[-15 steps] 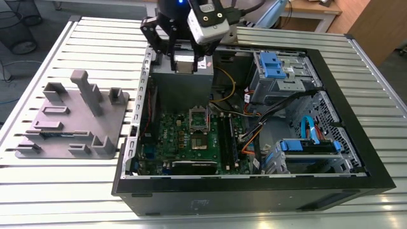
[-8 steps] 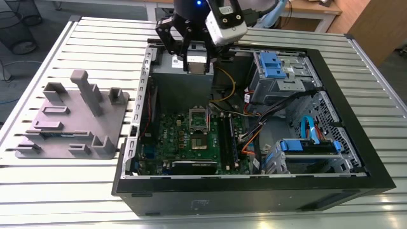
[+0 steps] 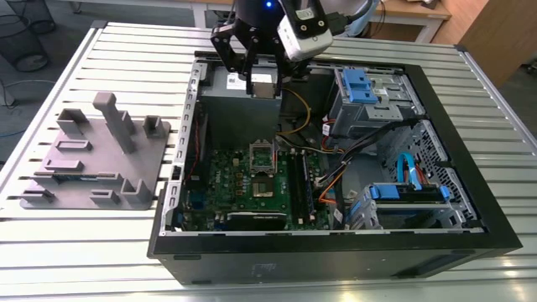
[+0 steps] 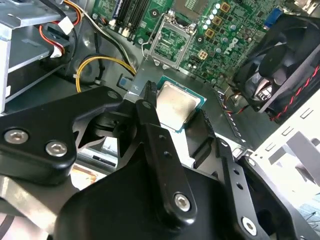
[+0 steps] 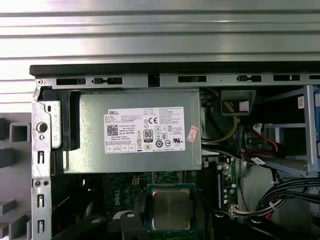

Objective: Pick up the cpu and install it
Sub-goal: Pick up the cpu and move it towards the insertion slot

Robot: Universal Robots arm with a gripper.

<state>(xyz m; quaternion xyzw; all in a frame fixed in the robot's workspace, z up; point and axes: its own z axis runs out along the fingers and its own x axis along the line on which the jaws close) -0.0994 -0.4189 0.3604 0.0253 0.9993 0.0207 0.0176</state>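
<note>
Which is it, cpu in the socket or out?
Out. The cpu sits clamped in the gripper, clear of the motherboard, whose socket lies bare.

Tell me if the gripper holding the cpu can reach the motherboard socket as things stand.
Probably yes. The gripper, shut on the cpu, hangs above the power supply in the open case; nothing crosses the space over the socket, and the cables run beside it.

I work over a ribbed silvery aluminium table (image 3: 109,56); its long slats (image 5: 150,35) also run across the first wrist view. Beyond the table lies a dark grey floor (image 3: 67,19). A black wire-mesh wastebasket (image 3: 24,38) stands at the exterior view's left. A pale wooden desk (image 3: 415,9) and a brown wooden panel (image 3: 499,34) stand at its right.
</note>
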